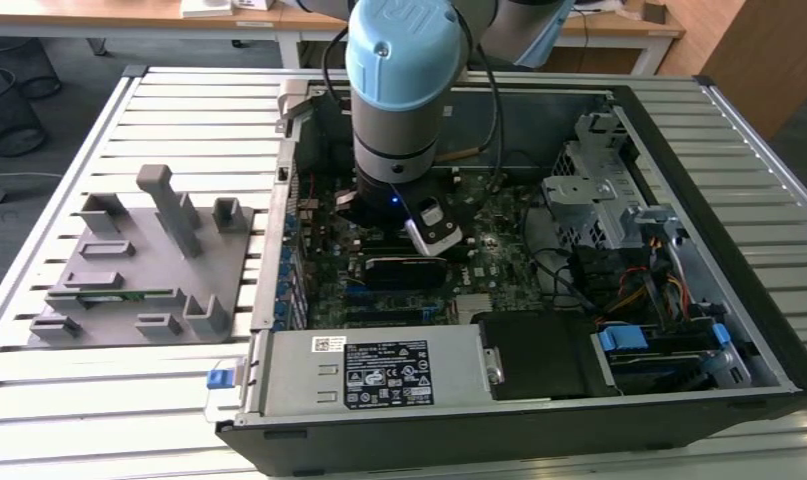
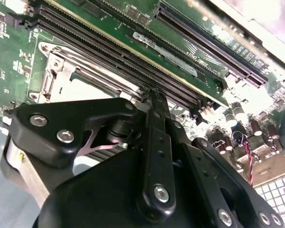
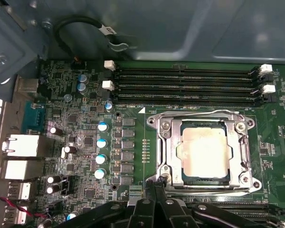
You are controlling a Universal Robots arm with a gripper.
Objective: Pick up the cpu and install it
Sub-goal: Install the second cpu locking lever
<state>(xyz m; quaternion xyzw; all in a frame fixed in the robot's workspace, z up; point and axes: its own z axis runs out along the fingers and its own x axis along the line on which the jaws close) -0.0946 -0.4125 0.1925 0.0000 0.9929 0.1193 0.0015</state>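
cpu: flat square silver-topped chip (image 3: 202, 150), seated inside metal socket frame (image 3: 164, 142) on green motherboard (image 3: 85, 142).
gripper: black linkage fingers (image 3: 154, 199) at frame's 6 o'clock edge; fingers together, holding nothing.

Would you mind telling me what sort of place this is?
Probably a robotics lab or workshop: an open computer case on a slatted metal table, wooden desks behind, and a grey parts fixture.

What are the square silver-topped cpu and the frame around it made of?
The square silver-topped cpu: likely metal, matte silver lid that glares pale. The frame around it: apparently bare plated steel, shiny, with screw heads at the corners. The black linked gripper: probably anodised metal or plastic; unclear.
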